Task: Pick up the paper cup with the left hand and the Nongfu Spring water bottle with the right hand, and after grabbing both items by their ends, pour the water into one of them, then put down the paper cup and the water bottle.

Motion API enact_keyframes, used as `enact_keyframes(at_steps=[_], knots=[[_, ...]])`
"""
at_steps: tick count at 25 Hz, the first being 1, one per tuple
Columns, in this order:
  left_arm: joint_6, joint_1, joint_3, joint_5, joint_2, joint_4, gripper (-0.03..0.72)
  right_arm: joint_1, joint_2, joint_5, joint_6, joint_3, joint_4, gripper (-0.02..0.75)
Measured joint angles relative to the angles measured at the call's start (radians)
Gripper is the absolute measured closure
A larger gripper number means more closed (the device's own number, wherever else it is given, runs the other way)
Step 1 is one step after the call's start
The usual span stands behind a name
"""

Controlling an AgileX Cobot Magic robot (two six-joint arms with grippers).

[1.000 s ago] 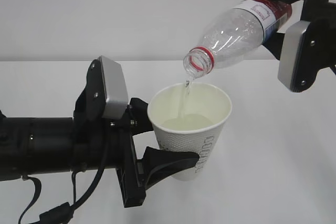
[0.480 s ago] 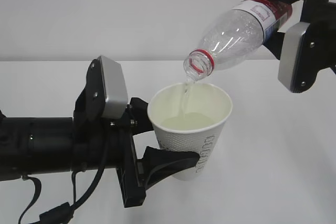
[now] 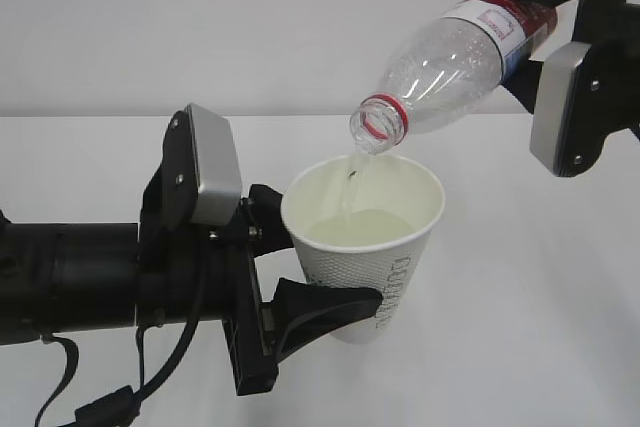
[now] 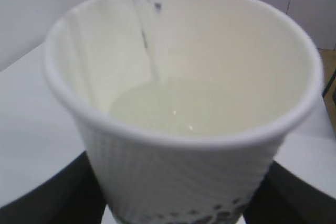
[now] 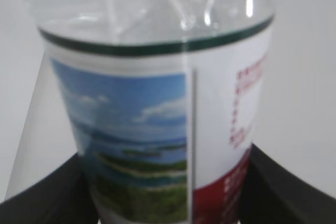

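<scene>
The left hand [image 3: 300,267] is gripping the paper cup [image 3: 362,247] low on its dimpled wall, holding it upright above the white tabletop [image 3: 520,347] — just as a second ago. The water [image 3: 350,192] is still falling in a thin stream into the cup, the pool [image 4: 178,106] inside sitting slightly higher than before. Above and to the right, the Nongfu Spring water bottle [image 3: 450,57] is staying tilted mouth-down over the rim — unmoved — with the right hand [image 3: 545,37] clamped on its labelled end near the frame's upper right corner.
</scene>
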Motion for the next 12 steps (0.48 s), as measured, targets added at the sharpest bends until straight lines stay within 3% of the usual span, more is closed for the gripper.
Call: enact_keyframes(at_steps=[12], knots=[[0.0,0.0,0.0,0.0,0.0,-0.006,0.179,0.0,0.0,0.0,-0.004,0.0,0.0,0.235]])
